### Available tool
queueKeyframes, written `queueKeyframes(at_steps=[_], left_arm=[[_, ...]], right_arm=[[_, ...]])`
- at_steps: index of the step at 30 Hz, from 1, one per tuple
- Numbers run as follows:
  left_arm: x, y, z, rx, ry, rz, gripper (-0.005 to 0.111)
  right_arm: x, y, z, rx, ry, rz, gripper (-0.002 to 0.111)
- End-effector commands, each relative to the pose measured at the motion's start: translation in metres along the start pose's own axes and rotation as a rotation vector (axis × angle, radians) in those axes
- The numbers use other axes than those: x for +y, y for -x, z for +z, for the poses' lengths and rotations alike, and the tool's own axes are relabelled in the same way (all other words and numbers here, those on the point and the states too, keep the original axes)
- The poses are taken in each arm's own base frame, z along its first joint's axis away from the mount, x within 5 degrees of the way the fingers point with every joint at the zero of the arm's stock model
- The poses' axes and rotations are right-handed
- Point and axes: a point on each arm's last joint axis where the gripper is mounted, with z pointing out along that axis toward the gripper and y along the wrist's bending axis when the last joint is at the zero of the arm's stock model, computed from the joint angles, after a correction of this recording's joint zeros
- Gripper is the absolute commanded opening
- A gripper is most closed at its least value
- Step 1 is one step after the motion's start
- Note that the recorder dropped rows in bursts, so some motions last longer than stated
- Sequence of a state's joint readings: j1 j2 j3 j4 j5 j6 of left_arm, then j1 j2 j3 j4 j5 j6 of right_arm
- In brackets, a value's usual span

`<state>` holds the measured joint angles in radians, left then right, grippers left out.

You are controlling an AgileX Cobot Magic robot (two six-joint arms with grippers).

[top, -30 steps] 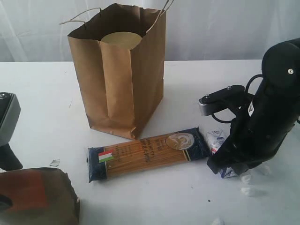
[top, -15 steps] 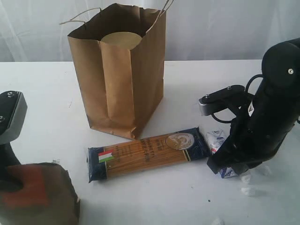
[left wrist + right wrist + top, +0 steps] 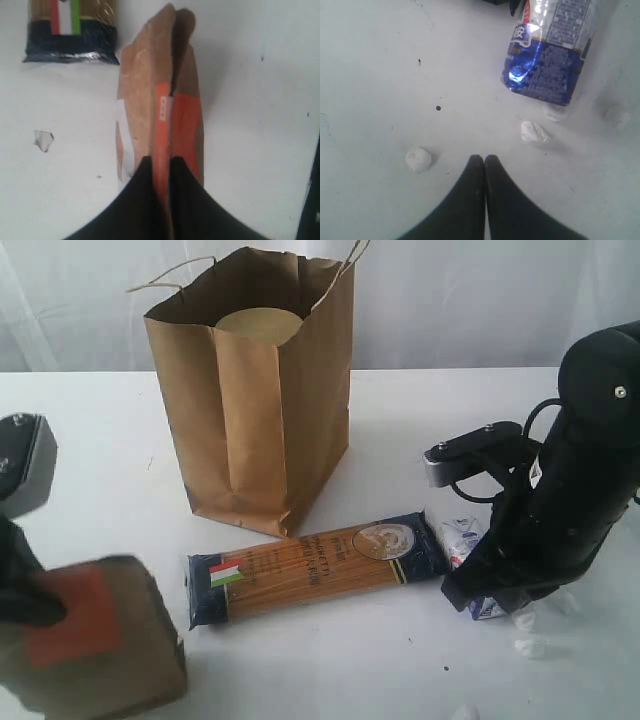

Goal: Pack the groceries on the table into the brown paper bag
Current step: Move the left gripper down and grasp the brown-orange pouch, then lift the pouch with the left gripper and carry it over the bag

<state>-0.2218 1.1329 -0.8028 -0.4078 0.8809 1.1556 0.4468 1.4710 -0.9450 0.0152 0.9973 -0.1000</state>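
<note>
The wrist views show the claws plainly: left gripper [image 3: 159, 162] pinched on the brown pouch [image 3: 162, 110], right gripper [image 3: 485, 159] closed tight, empty, near the blue-white carton [image 3: 547, 55].

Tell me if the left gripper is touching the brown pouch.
Touching. In the left wrist view the left gripper pinches the brown pouch at its orange label.

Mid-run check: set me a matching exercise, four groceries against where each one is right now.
1. brown pouch
2. spaghetti packet
3. blue-white carton
4. jar's tan lid

A. showing inside the brown paper bag
B. clamped in the left gripper
C. flat on the table, by the bag's base
D. on the table among white crumbs

Pairs: 1-B, 2-C, 3-D, 4-A
</note>
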Motion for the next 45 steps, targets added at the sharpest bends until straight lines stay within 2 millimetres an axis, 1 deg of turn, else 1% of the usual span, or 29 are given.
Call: queueKeyframes(at_steps=[1,5,10,13,15,17,19,21,24,25,28,31,33,36,39,43,44,45], left_arm=[[0.002,0.027,-0.033,-0.176,0.109,-0.046,0.000],[0.003,0.047,-0.070,-0.248,0.215,0.025,0.000],[-0.003,0.071,-0.121,-0.356,0.337,0.080,0.000],[-0.006,0.087,-0.154,-0.458,0.447,0.122,0.000],[-0.009,0.100,-0.179,-0.570,0.529,0.135,0.000],[-0.010,0.110,-0.198,-0.689,0.603,0.123,0.000],[-0.008,0.117,-0.211,-0.787,0.673,0.115,0.000],[-0.001,0.119,-0.218,-0.847,0.749,0.090,0.000],[0.017,0.124,-0.218,-0.933,0.796,-0.003,0.000],[0.023,0.125,-0.216,-0.962,0.792,-0.038,0.000],[0.049,0.132,-0.206,-1.083,0.736,-0.208,0.000],[0.076,0.137,-0.185,-1.131,0.636,-0.349,0.000],[0.088,0.140,-0.171,-1.131,0.574,-0.396,0.000],[0.106,0.141,-0.150,-1.108,0.518,-0.449,0.000],[0.123,0.141,-0.134,-1.100,0.522,-0.469,0.000],[0.142,0.147,-0.118,-1.194,0.462,-0.498,0.000],[0.146,0.150,-0.114,-1.214,0.432,-0.486,0.000],[0.146,0.153,-0.109,-1.213,0.398,-0.428,0.000]], right_arm=[[-0.002,-0.003,0.001,0.008,0.000,0.001,0.000],[-0.002,-0.003,0.001,0.007,0.000,0.003,0.000],[-0.002,-0.003,0.001,0.007,0.000,0.008,0.000],[-0.002,-0.002,0.001,0.004,-0.001,0.008,0.000],[-0.002,-0.002,0.001,0.004,-0.001,0.008,0.000],[-0.002,-0.002,0.001,0.004,-0.001,0.008,0.000],[-0.002,-0.002,0.001,0.004,-0.001,0.008,0.000],[-0.002,-0.002,0.001,0.004,-0.001,0.008,0.000],[-0.002,-0.002,0.001,0.004,-0.001,0.008,0.000],[-0.002,-0.002,0.001,0.005,0.002,0.009,0.000],[-0.001,-0.002,0.001,0.002,0.012,0.015,0.000],[0.001,-0.002,0.001,-0.002,0.033,0.030,0.000],[0.002,-0.002,0.001,-0.003,0.040,0.035,0.000],[0.005,-0.001,0.001,-0.006,0.074,0.057,0.000],[0.009,0.000,0.000,-0.011,0.121,0.087,0.000],[0.015,0.001,0.000,-0.018,0.185,0.130,0.000],[0.016,0.001,-0.001,-0.020,0.200,0.139,0.000],[0.018,0.001,-0.001,-0.022,0.218,0.151,0.000]])
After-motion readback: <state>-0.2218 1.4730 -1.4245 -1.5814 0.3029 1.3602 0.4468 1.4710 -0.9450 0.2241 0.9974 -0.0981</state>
